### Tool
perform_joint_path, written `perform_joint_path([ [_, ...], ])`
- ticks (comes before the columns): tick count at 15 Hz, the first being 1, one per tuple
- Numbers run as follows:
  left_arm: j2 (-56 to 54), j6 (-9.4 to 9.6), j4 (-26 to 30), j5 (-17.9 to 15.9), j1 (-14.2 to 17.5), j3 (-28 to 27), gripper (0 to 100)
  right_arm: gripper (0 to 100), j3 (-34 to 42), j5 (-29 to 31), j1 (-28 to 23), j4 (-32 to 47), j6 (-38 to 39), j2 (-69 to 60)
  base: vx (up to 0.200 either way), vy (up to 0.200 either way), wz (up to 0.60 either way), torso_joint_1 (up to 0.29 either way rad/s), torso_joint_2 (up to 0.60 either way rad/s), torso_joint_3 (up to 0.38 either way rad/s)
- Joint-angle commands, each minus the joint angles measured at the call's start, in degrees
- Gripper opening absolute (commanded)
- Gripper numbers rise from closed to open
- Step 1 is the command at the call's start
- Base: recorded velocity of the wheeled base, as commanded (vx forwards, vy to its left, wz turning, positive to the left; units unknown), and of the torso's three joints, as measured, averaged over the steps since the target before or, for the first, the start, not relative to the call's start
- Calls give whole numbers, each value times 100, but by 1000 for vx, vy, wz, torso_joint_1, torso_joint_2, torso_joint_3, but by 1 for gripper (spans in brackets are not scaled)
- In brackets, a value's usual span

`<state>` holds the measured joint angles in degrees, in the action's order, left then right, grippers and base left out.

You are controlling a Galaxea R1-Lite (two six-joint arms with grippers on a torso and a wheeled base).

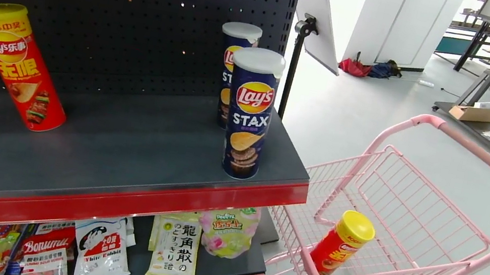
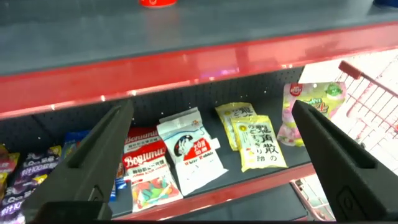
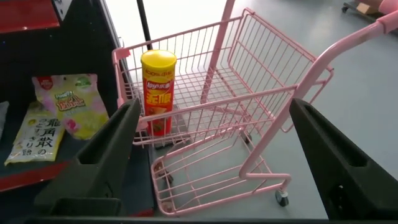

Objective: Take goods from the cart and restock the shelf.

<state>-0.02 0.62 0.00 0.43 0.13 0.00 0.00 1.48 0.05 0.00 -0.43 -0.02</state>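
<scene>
Red cardboard under a yellow plastic lid: the chip can [image 3: 158, 93] stands upright in the pink wire cart [image 1: 483, 157], tucked into the basket corner nearest the shelf [image 1: 132, 148]. From the robot, the cart sits at about two o'clock and the shelf at about eleven.

On the top board a matching red can [image 1: 18, 67] waits at nine o'clock, and two blue cans [image 1: 250, 113] stand at the three o'clock end.

The left gripper [image 2: 212, 109] hangs before the lower shelf with its jaws spread wide and nothing in them. The right gripper [image 3: 214, 106] hovers in front of the cart, equally wide and bare.

I'd expect the can to be light, stiff along its length, glossy and apt to dent. The sensible hold is mid-body from above, clear of the push-on lid and the surrounding wires.
</scene>
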Motion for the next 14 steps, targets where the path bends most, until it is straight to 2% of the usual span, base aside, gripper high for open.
perform_joint_path([
  [1,2,-1,0,1,4,0,100,100,0,2,4,0,-1,2,0,0,0,-154,398,242],
  [9,2,-1,0,10,4,0,100,100,0,-7,4,0,25,2,0,0,0,-173,506,330],
  [14,2,-1,0,1,4,0,100,100,0,-24,4,0,-10,46,0,0,0,-28,82,56],
])
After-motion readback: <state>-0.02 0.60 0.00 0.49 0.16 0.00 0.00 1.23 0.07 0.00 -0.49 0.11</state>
